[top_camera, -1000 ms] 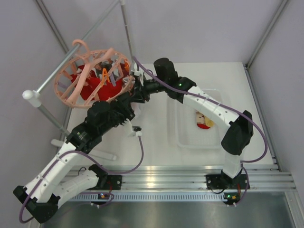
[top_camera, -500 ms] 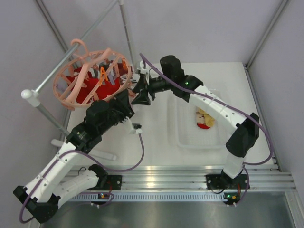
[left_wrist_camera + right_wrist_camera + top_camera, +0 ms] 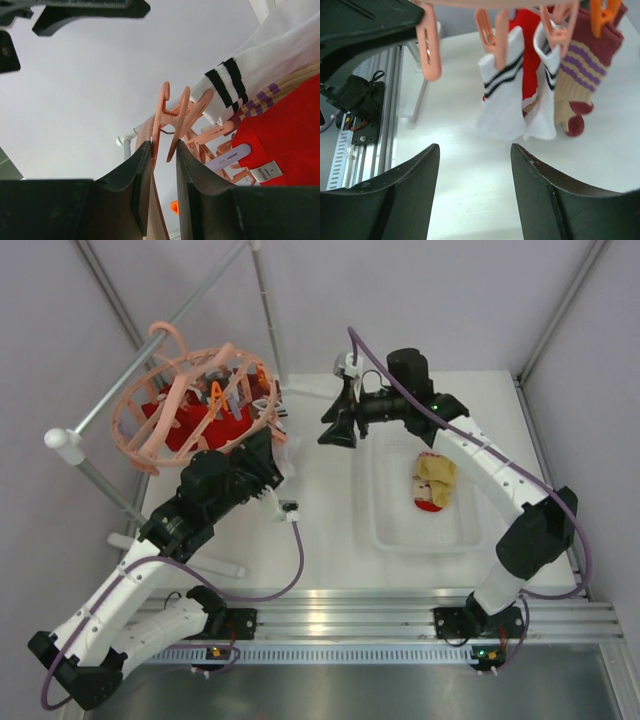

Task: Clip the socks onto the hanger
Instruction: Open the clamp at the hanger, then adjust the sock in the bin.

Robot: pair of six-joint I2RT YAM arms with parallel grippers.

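Note:
The peach-pink hanger (image 3: 150, 435) hangs on the rail at the back left, with red socks (image 3: 215, 425) clipped inside. My left gripper (image 3: 276, 430) is at its right rim. In the left wrist view the gripper (image 3: 161, 147) is shut on a peach clip (image 3: 172, 120), next to a white black-striped sock (image 3: 225, 85) and a red sock (image 3: 295, 130). My right gripper (image 3: 337, 428) is open and empty, right of the hanger. Its wrist view (image 3: 475, 155) shows two white striped socks (image 3: 502, 100) and a beige-and-red sock (image 3: 580, 80) hanging clipped. A mustard and red sock (image 3: 434, 483) lies in the tray.
A clear plastic tray (image 3: 400, 530) sits on the right half of the table. A grey metal rail (image 3: 120, 390) with a white end cap (image 3: 60, 440) carries the hanger. A vertical post (image 3: 266, 310) stands behind. The left arm (image 3: 365, 25) fills the right wrist view's top left.
My right gripper has drawn back from the hanger's rim, up and to the right toward the tray, open and empty. The left arm has stayed at the hanger.

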